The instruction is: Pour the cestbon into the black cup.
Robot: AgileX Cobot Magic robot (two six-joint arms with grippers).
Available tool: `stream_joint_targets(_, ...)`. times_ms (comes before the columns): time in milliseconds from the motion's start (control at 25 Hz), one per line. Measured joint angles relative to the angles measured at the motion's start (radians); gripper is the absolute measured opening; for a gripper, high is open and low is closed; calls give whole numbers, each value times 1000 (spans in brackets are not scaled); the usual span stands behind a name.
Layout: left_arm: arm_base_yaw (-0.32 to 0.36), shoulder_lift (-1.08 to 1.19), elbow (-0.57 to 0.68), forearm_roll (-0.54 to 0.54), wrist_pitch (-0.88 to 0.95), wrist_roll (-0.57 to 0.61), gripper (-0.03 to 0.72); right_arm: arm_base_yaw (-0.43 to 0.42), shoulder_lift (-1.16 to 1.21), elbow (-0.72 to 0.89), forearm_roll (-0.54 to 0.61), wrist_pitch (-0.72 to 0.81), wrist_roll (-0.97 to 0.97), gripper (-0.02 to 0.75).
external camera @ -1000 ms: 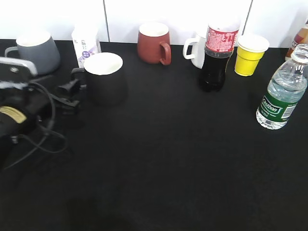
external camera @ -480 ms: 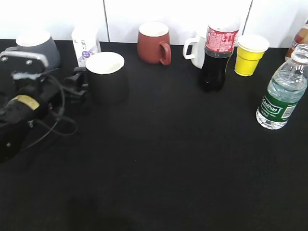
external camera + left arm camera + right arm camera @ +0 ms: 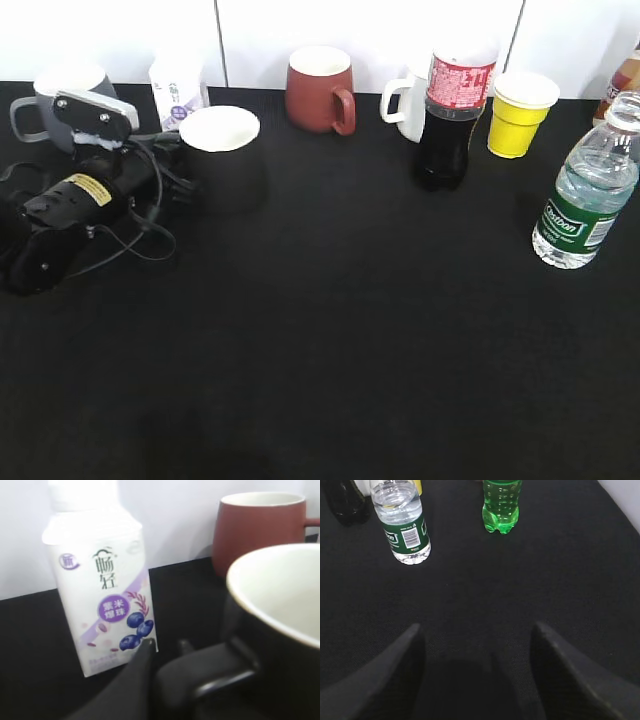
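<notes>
The black cup (image 3: 222, 150), white inside, stands at the back left. It fills the right of the left wrist view (image 3: 280, 645), with its handle (image 3: 220, 672) pointing at the camera. My left gripper (image 3: 168, 170) is at that handle. Only one finger (image 3: 135, 675) shows clearly, lying against the handle, but the gripper is closed on it. The cestbon (image 3: 588, 190) stands upright at the far right. It also shows in the right wrist view (image 3: 402, 525). My right gripper (image 3: 475, 635) is open and empty above the black table, short of the bottle.
Along the back stand a grey mug (image 3: 45, 95), a milk carton (image 3: 172, 85), a dark red mug (image 3: 318, 90), a white mug (image 3: 403, 100), a cola bottle (image 3: 450, 110) and a yellow cup (image 3: 520, 112). A green bottle (image 3: 501, 505) stands beside the cestbon.
My left arm has moved right and toward the back, bringing its gripper up to the black cup's handle. The cup has shifted slightly right. The cestbon has not moved.
</notes>
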Motion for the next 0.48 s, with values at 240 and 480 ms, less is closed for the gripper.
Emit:
stream_joint_targets(240,1,-162,184,35,-72,-73,73,0,0,0,0,0,0,501)
stream_joint_targets(480,-74,-331,320,87,-89,-114,69,0,0,0,0,0,0,501)
